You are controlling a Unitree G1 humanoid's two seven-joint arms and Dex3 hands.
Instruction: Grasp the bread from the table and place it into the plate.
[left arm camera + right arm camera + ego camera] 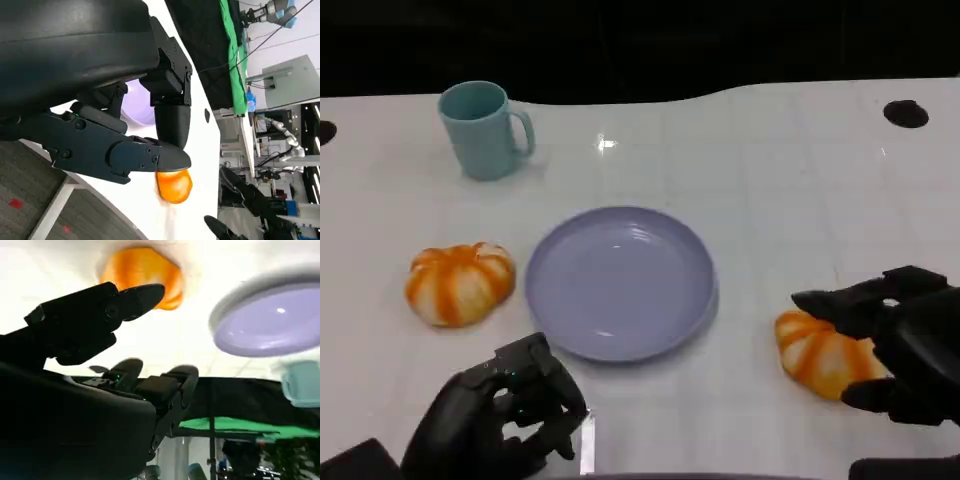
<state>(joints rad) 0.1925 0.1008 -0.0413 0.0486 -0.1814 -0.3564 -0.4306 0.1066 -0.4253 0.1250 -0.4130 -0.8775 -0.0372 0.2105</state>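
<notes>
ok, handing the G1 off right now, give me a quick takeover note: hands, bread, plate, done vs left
Right hand: open, fingers spread above the bread at the table's right side; contact cannot be told, not gripped or lifted yet.
Left hand: fingers curled in, holding nothing, low at the near edge in front of the plate.
Plate: centre of the table, nothing in it.
Second bread: on the table left of the plate, untouched.
Teal mug: far left, apart from everything.
Done: right hand brought above the bread.
Left: lower to the bread, close on it, lift, carry left, set it in the plate.
</notes>
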